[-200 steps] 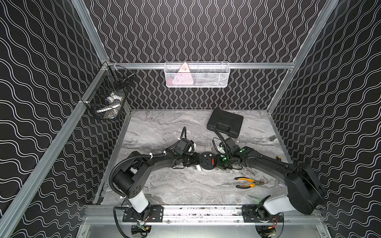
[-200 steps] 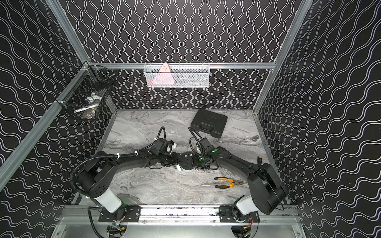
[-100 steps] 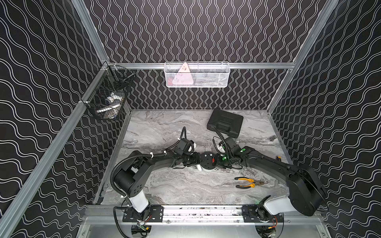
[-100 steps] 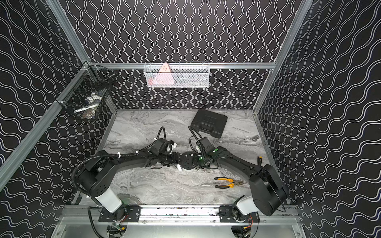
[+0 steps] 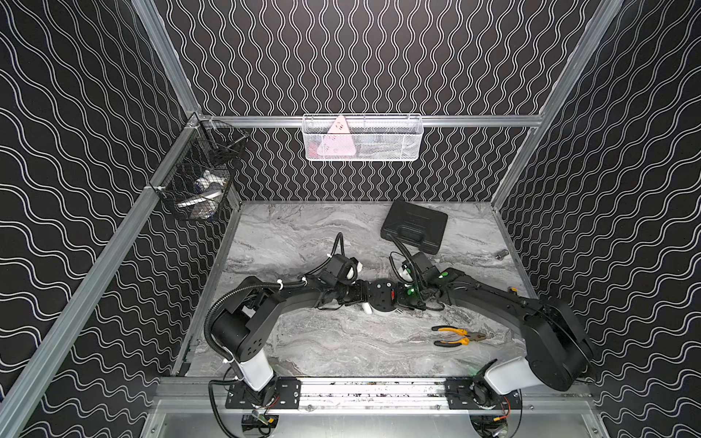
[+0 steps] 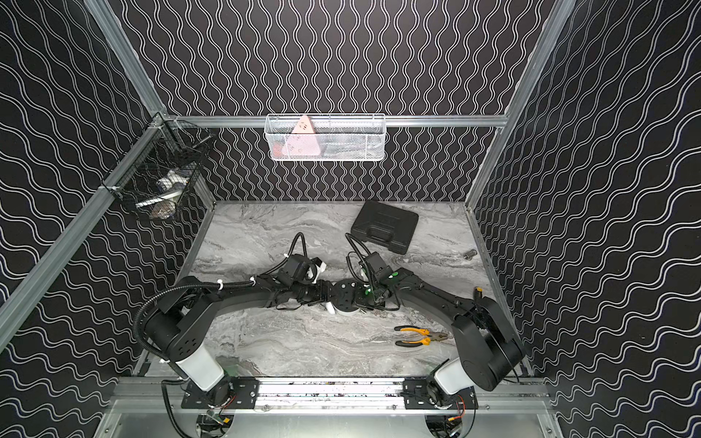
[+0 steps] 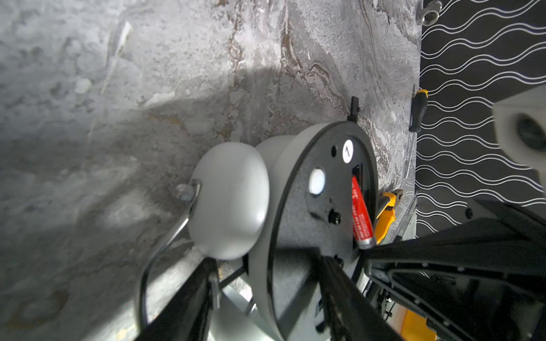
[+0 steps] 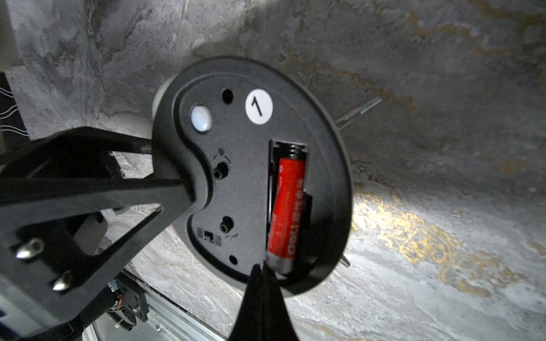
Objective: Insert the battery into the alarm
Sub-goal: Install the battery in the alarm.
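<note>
The alarm [image 5: 381, 299] is at mid-table with its black back panel [image 8: 236, 165] turned up, in both top views [image 6: 346, 297]. My left gripper [image 7: 266, 295] is around the alarm's body, one finger on each side. The red battery [image 8: 286, 206] lies in the panel's slot, one end against the spring. Its silvery end [image 7: 365, 242] tilts up out of the slot. My right gripper [image 8: 261, 271] is shut with nothing in it, its tips right at that silvery end.
A black case [image 5: 415, 225] lies at the back right. Yellow-handled pliers [image 5: 455, 336] lie in front of the right arm. A small metal socket [image 5: 501, 254] and a screwdriver [image 7: 418, 112] lie by the right wall. Wire baskets [image 5: 362, 138] hang on the walls.
The right gripper's jaws have closed the last bit. Both arms and the alarm stay almost where they were.
</note>
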Robot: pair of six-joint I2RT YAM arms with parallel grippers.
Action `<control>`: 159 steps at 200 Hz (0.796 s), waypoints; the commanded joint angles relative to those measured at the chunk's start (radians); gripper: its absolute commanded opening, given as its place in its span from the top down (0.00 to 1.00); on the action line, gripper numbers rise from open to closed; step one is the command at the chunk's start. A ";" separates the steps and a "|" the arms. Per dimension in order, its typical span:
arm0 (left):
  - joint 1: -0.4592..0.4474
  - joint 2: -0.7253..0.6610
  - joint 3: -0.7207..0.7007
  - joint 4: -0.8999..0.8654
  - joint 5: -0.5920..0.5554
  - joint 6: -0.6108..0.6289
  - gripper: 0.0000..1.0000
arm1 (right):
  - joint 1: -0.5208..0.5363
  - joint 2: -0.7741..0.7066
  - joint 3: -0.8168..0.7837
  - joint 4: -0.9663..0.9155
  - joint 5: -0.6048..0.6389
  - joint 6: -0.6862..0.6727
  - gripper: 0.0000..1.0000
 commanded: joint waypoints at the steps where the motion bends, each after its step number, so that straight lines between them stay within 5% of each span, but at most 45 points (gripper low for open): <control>1: 0.002 0.021 0.004 -0.198 -0.110 0.081 0.43 | -0.004 0.019 0.015 -0.017 0.049 0.018 0.98; 73: 0.004 0.026 0.015 -0.246 -0.158 0.101 0.44 | -0.014 -0.033 0.018 0.051 -0.104 -0.009 0.95; 159: 0.006 0.015 0.020 -0.248 -0.158 0.096 0.45 | -0.015 -0.022 0.089 -0.150 0.042 -0.025 0.92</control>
